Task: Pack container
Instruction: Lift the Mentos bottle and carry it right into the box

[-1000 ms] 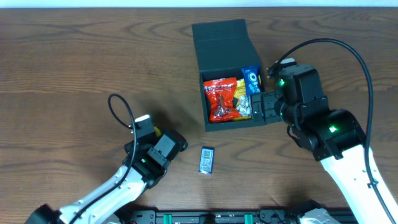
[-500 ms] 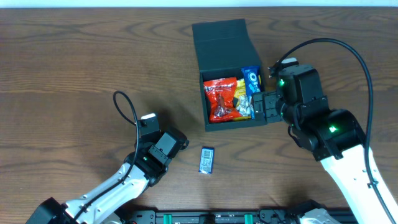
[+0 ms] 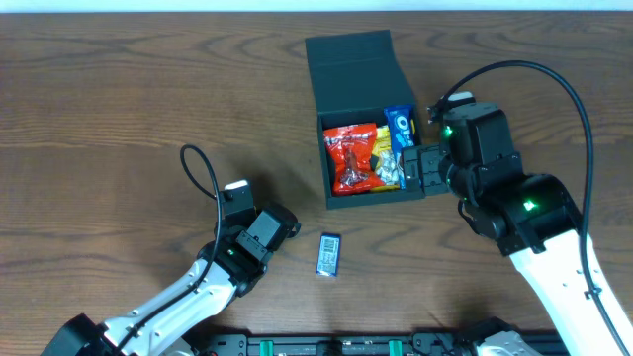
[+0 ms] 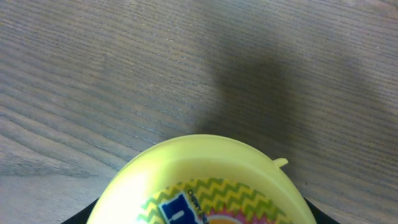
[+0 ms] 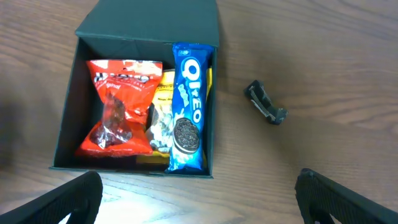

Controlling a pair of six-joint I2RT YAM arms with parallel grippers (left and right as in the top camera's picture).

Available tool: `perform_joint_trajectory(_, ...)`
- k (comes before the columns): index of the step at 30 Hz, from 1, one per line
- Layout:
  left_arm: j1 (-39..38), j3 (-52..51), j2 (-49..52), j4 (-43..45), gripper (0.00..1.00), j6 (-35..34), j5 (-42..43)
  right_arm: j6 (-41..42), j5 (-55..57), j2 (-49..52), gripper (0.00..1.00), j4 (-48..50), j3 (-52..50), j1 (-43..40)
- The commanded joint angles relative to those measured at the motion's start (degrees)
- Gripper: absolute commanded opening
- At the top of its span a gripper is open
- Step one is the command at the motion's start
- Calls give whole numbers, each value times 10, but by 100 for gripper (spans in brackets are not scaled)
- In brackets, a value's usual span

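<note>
The dark teal container point(image 3: 325, 168) stands open at the table's centre back, its flap lid point(image 3: 351, 59) folded away. Inside lie a red packet point(image 3: 351, 158), a blue Oreo packet point(image 3: 401, 124) and yellow and silver packets. My right gripper point(image 3: 413, 170) is open and empty, just off the container's right front corner. In the right wrist view the container point(image 5: 65, 124) and the Oreo packet point(image 5: 189, 118) lie beyond my spread fingers point(image 5: 199, 205). My left gripper point(image 3: 280, 225) is low at the front left, shut on a yellow round snack cup point(image 4: 199, 174).
A small blue packet point(image 3: 329, 254) lies on the wood just right of my left gripper. A small black clip point(image 5: 265, 102) lies on the table right of the container. The table's far edge runs along the top of the overhead view.
My left arm shifted slightly to the right a second ago and has held still since. The right arm and the container's contents have not moved.
</note>
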Motion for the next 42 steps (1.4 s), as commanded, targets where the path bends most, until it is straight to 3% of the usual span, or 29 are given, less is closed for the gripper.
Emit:
perform_joint_trajectory(1, 2, 8, -4, -7, 6, 7, 10, 10, 9, -3, 99, -1, -2, 8)
perform_joint_trajectory(5, 2, 64, -20, -41, 6, 66, 55, 10, 20, -3, 99, -1, -2, 7)
perform_joint_trajectory(13, 6, 322, -21, -247, 6, 163, 155, 19, 24, -3, 99, -1, -2, 7)
perform_joint_trajectory(19, 51, 470, 64, -297, 6, 236, 433, 53, 42, -3, 99, -8, -2, 7)
perform_joint_trajectory(21, 58, 521, 115, -334, 6, 250, 483, 63, 52, -3, 99, -16, -2, 7)
perform_joint_trajectory(32, 57, 733, 332, -519, 6, 295, 562, 64, 53, -3, 99, -40, -2, -6)
perform_joint_trajectory(42, 46, 759, 409, -530, 6, 298, 576, 64, 53, -3, 99, -43, -2, -9)
